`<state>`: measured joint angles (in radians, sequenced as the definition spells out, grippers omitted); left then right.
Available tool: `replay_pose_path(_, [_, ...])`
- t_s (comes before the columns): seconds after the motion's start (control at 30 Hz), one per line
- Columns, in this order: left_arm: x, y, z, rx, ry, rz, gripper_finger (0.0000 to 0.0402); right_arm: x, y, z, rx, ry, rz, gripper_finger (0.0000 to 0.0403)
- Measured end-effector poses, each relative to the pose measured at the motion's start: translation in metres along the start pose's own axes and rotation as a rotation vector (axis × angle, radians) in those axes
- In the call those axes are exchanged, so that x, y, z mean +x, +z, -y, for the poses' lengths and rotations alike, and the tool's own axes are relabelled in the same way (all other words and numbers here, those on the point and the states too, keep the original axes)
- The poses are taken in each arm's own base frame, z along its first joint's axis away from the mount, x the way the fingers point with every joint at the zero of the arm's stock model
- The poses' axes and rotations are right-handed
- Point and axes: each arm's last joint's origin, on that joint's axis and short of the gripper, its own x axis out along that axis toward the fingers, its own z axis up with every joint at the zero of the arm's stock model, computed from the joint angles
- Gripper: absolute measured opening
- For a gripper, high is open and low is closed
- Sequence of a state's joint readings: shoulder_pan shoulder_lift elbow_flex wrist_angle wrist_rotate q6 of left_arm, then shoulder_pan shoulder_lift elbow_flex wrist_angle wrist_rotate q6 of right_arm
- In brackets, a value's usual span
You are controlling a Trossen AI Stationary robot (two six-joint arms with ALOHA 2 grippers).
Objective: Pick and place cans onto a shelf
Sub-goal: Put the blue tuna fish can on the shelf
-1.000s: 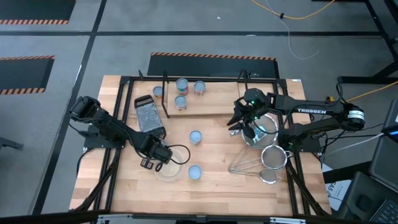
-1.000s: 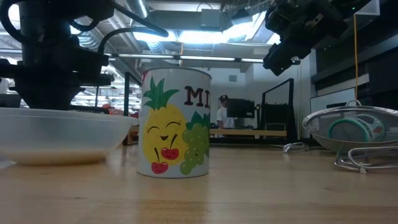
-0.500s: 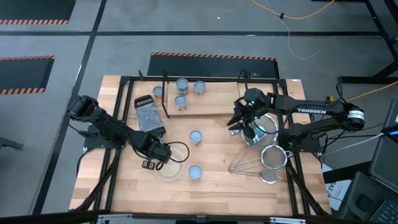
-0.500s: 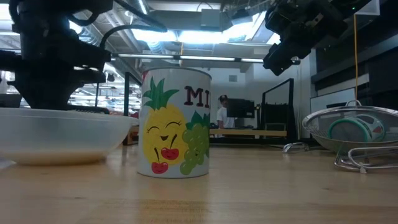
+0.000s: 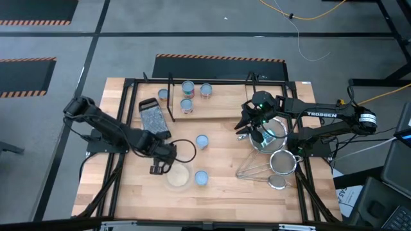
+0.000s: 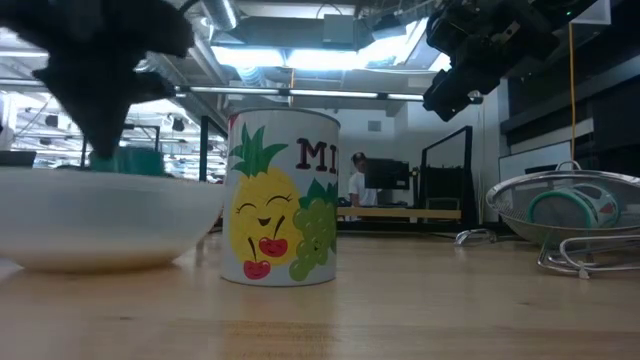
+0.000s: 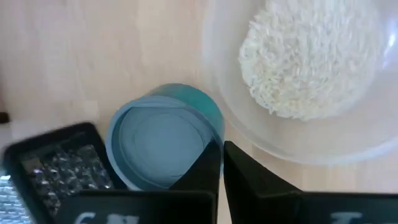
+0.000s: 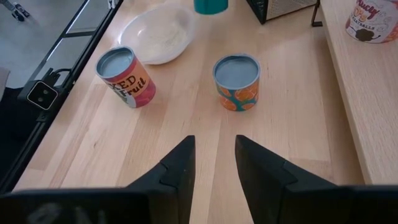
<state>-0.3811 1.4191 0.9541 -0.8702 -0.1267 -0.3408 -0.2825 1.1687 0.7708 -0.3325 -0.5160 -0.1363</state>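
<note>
**Left gripper carries a teal can beside the grain bowl**

The left gripper (image 5: pixel 162 154) has its fingers closed on the rim of a teal can (image 7: pixel 165 140), held above the bench (image 5: pixel 218 183) next to the clear bowl (image 5: pixel 178 176) of pale grains, near the grater (image 5: pixel 153 118). The right gripper (image 5: pixel 248 123) hangs over the right side of the bench, fingers apart and empty, by the metal bowl (image 5: pixel 270 135) and strainers (image 5: pixel 276 168). Two cans stand loose mid-bench: the orange-patterned can (image 8: pixel 236 82) farther off, the red-label can (image 8: pixel 126 77) nearer, just right of the clear bowl. Three more cans (image 5: pixel 187 86) sit on the shelf (image 5: pixel 212 106) at the far edge, and a fourth stands just left of the shelf.
</note>
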Motion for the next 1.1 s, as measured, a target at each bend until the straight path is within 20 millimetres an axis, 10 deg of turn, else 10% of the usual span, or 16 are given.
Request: replay_pose_path(1.1, [-0.016, 0.061, -0.08, -0.722, -0.017, 0.307, 0.0008, 0.0, 0.0, 0.0, -0.006, 0.0, 0.0, 0.0118])
